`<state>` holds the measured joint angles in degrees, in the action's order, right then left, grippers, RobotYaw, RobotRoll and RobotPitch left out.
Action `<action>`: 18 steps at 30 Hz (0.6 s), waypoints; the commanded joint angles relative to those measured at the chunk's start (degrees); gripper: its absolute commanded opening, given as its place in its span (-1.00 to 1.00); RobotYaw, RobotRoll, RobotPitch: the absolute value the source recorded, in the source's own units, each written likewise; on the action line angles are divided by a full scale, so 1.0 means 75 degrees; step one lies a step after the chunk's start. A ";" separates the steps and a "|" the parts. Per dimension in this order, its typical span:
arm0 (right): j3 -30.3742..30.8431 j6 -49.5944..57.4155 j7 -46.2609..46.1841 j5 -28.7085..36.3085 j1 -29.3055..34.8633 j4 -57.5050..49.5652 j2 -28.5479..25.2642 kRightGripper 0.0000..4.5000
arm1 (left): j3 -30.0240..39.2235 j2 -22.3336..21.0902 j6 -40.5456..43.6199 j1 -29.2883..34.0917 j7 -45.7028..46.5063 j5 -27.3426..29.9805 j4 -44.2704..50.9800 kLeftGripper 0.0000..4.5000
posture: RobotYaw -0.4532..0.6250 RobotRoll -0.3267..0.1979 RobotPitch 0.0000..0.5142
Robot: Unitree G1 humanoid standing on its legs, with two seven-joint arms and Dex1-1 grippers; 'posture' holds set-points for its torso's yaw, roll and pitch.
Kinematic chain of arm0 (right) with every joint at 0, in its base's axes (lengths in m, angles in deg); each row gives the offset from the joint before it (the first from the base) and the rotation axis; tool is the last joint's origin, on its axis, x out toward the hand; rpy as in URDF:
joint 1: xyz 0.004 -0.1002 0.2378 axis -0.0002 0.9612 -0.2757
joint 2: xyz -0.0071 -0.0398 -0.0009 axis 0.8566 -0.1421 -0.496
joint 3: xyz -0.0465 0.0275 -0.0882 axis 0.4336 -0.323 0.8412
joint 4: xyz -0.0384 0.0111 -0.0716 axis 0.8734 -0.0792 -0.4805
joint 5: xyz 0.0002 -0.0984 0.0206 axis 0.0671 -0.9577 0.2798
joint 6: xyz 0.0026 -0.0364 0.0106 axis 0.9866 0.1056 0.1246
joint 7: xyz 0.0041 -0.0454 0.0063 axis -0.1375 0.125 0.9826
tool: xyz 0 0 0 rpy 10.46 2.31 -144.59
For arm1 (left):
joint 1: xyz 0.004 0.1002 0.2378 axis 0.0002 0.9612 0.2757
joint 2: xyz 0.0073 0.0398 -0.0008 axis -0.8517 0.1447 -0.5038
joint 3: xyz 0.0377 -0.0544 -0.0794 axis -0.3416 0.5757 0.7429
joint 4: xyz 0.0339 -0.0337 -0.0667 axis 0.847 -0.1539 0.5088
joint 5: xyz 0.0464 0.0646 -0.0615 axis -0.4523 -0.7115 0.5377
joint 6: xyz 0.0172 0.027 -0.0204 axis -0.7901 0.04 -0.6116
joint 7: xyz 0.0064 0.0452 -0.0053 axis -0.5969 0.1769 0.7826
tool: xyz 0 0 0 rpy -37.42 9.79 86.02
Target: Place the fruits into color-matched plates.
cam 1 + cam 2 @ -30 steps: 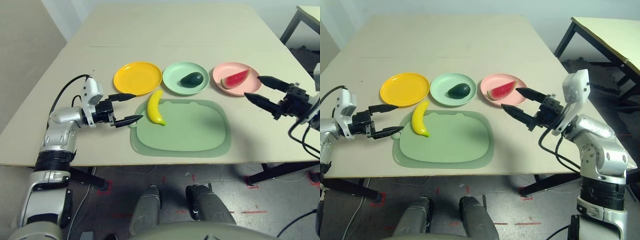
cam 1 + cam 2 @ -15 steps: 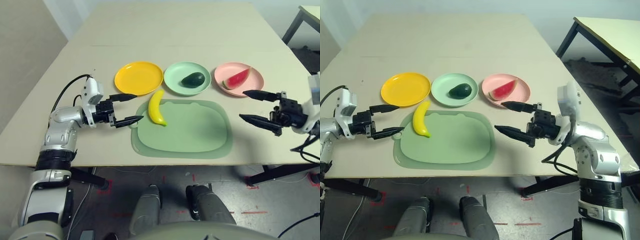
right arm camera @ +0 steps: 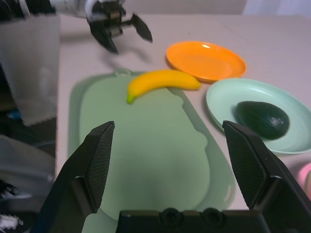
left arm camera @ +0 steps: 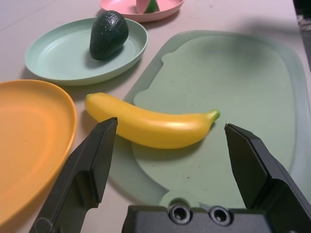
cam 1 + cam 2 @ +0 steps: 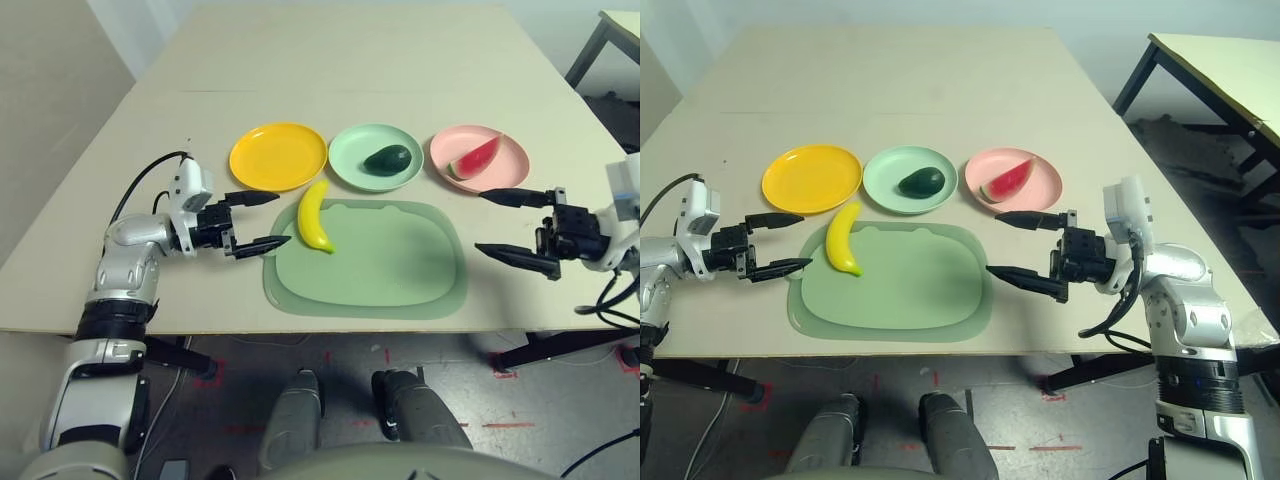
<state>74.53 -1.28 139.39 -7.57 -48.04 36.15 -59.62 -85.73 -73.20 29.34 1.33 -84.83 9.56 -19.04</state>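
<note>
Two fruits are sitting in matching plates, so we are holding our left gripper spread wide beside the banana lying on the mat's edge, our right gripper hanging released, empty.

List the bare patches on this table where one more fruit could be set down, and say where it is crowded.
Free: the yellow plate, most of the green mat right of the banana, and the table behind the plates. Crowded: the green plate with the avocado, the pink plate with the watermelon.
</note>
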 commanded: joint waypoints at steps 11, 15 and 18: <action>0.0370 -0.0092 0.0118 -0.0133 0.0042 0.0082 -0.0156 0.99 | -0.1792 -0.0598 -0.3881 -0.2342 -0.1006 -0.2366 -0.1761 1.00 | -0.23 0.25 -0.44; 0.0378 -0.0024 0.0109 -0.0090 0.0044 0.0050 -0.0147 0.99 | -0.2527 -0.0249 -0.5417 -0.3948 -0.1644 -0.2859 -0.2800 1.00 | -0.26 0.25 -0.45; 0.0391 0.0000 0.0058 -0.0069 0.0010 0.0037 -0.0103 0.99 | -0.3321 0.0193 -0.6235 -0.4943 -0.1706 -0.3155 -0.3565 1.00 | -0.29 0.25 -0.45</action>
<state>76.66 -1.66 139.77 -8.50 -47.90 36.77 -60.33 -107.43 -72.94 -14.00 -34.50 -96.78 -11.97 -43.08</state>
